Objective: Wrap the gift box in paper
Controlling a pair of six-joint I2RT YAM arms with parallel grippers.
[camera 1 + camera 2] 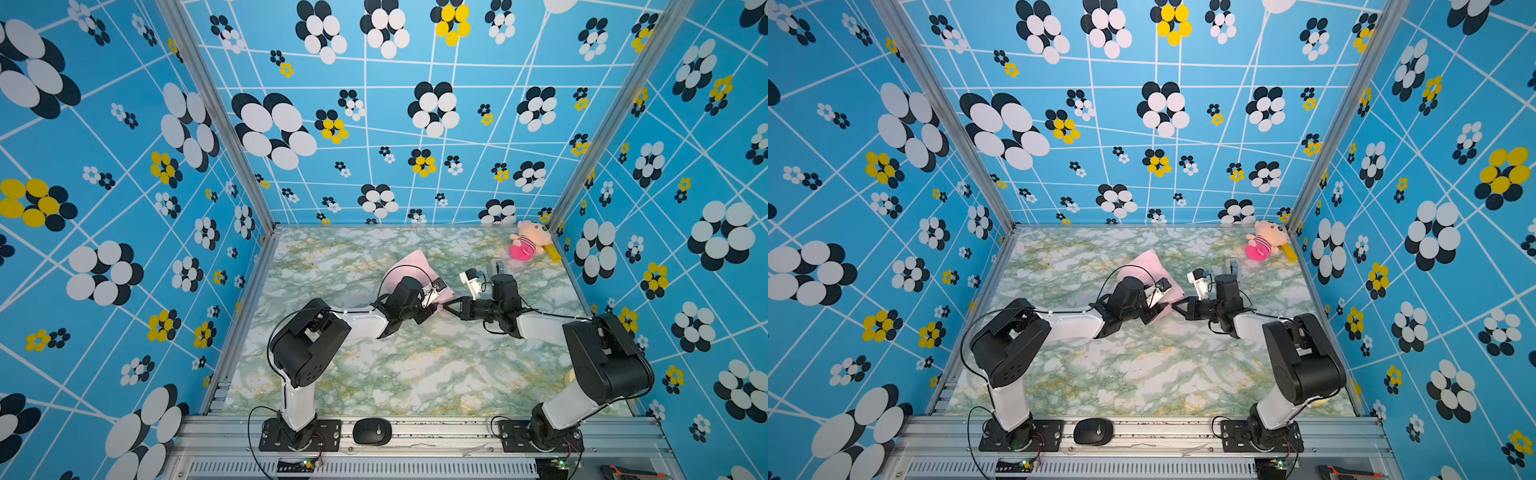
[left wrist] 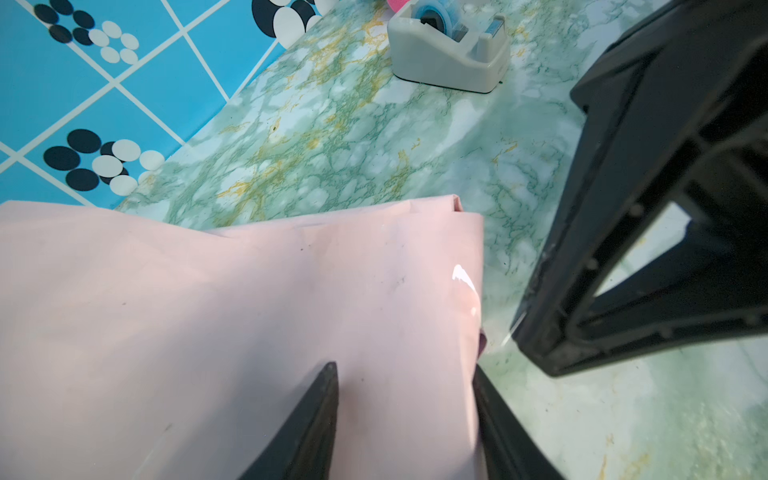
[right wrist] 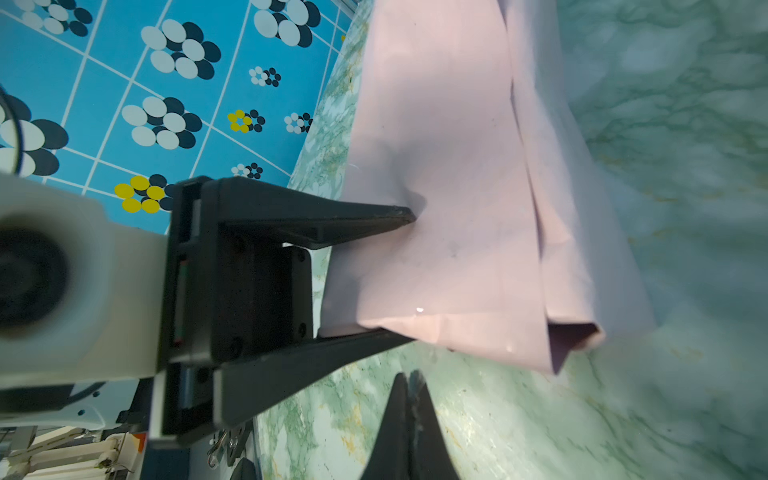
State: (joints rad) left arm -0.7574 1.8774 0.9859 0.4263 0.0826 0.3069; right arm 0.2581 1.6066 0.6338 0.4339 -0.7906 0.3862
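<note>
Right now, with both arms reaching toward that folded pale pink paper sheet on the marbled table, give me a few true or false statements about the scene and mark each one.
1. The left gripper clamps the pale pink folded paper. True.
2. The right gripper grips the paper's corner. False: it is shut beside the paper, not gripping it.
3. The grey plastic tape dispenser stands on the green marbled table, apart from the paper. True.
4. The pink plush toy lies between the grippers. False: it sits in the far right corner.

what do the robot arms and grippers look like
Left arm and right arm: white links, bulky black joint housings, thin black cables looping alongside. Left gripper and right gripper: matte black, long fingers tapering to points.
</note>
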